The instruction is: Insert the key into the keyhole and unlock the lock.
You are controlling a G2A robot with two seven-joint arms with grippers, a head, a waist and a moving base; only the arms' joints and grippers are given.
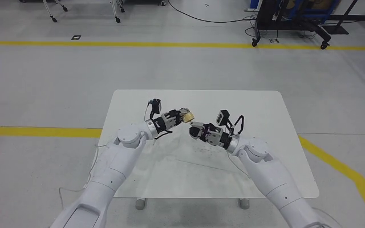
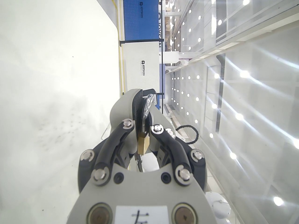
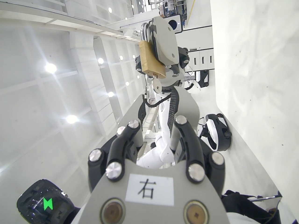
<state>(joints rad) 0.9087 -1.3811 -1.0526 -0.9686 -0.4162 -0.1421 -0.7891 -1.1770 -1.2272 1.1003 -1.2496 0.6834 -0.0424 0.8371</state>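
White table (image 1: 256,114) lies under me. My left claw (image 1: 180,116) squeezes the lock (image 3: 149,58) up in the air, key (image 3: 156,84) already poking from its hole. My right claw (image 3: 160,100) is partly open, lock at its 11 o'clock. I should pinch the key flat, then twist slowly.

A white tag (image 2: 141,214) with one black character sits on the base of the left gripper (image 2: 146,108). A second tag (image 3: 149,189) sits likewise on the right gripper (image 3: 161,99). Beyond the table (image 2: 46,47), a blue panel (image 2: 140,24) and a white panel (image 2: 140,54) each bear a logo and brand word. A green sign (image 3: 48,204) glows on a black device (image 3: 30,205).
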